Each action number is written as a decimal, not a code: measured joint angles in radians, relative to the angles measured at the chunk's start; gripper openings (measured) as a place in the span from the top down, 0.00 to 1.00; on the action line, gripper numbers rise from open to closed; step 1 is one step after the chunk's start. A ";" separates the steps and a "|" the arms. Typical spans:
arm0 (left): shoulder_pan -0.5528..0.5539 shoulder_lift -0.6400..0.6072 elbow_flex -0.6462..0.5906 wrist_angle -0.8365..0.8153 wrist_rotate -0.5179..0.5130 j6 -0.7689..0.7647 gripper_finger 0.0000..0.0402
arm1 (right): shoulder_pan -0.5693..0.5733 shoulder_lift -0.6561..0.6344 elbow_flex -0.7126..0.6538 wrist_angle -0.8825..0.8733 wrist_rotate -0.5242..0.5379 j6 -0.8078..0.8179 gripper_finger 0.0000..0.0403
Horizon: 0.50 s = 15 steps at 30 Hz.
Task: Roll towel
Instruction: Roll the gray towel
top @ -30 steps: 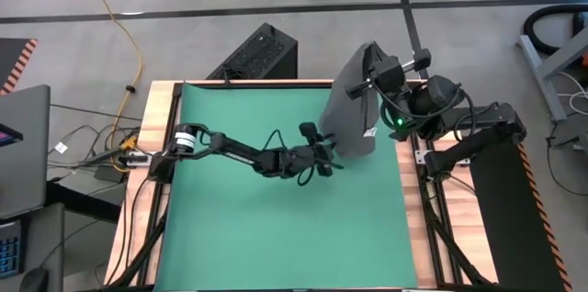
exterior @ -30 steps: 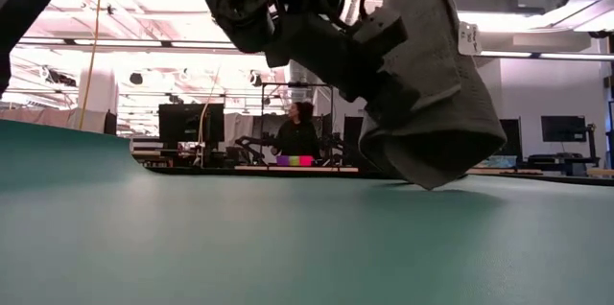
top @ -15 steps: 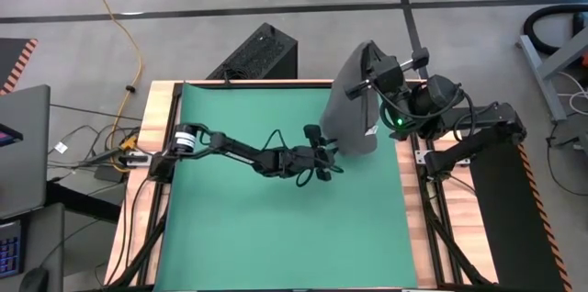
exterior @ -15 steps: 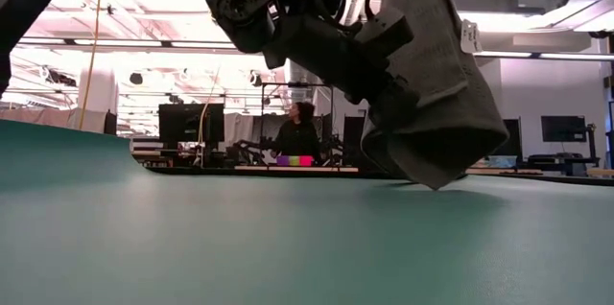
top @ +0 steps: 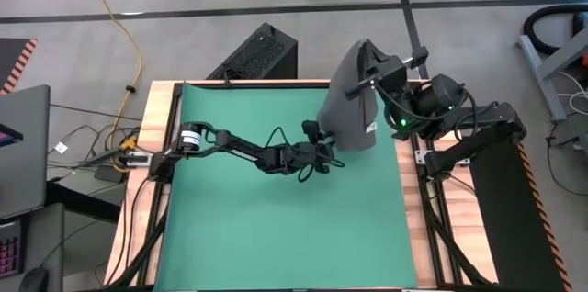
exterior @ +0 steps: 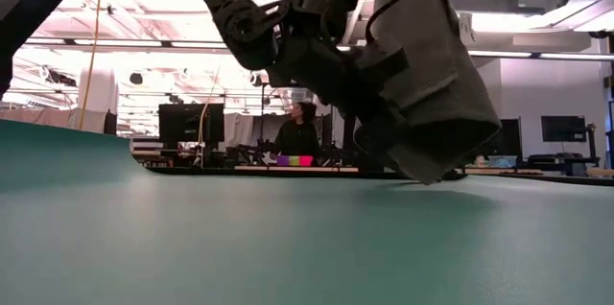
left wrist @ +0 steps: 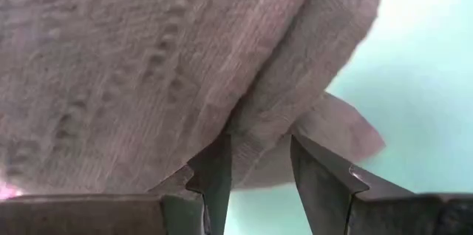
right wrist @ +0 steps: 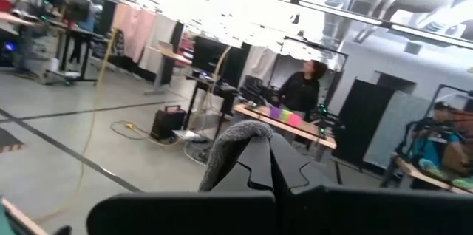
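Note:
The dark grey towel (top: 349, 99) hangs high over the far right part of the green mat (top: 276, 228), with its white tag (top: 370, 129) near the lower end. My right gripper (right wrist: 270, 154) is raised above the table and shut on the towel's upper end. My left gripper (left wrist: 259, 142) reaches in from the table's left, low over the mat, and has the towel's lower edge between its fingers. In the low view the towel's bottom (exterior: 422, 178) hangs close above the mat. My left gripper pinches the towel's thick lower edge (left wrist: 255, 128) between its two fingertips (left wrist: 219, 154). It comes nearly level from the table's left; the cloth reaches only a little way between the fingers. The rest of the towel rises above the fingers. My right gripper is shut on the towel's upper end (right wrist: 229, 146). A tuft of cloth shows beside the shut fingers (right wrist: 255, 162), and the towel hangs down below them. In the high view the cloth itself hides the place of contact.
Wooden table edges (top: 161, 145) frame the mat. A black box (top: 257, 53) stands beyond the far edge and a laptop (top: 23, 145) lies off to the left. A person (exterior: 297, 132) sits at a desk in the room behind. Mat shows bare on the near and left sides.
My left gripper has sunk a little and rolled about its own axis, staying at the towel's lower edge. That lower end has shifted slightly toward the table's left. The towel's upper end has stayed in my right gripper.

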 joint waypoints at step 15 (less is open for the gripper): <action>-0.037 0.002 0.068 0.011 -0.355 0.075 0.68 | 0.008 0.000 0.000 -0.025 0.032 -0.056 1.00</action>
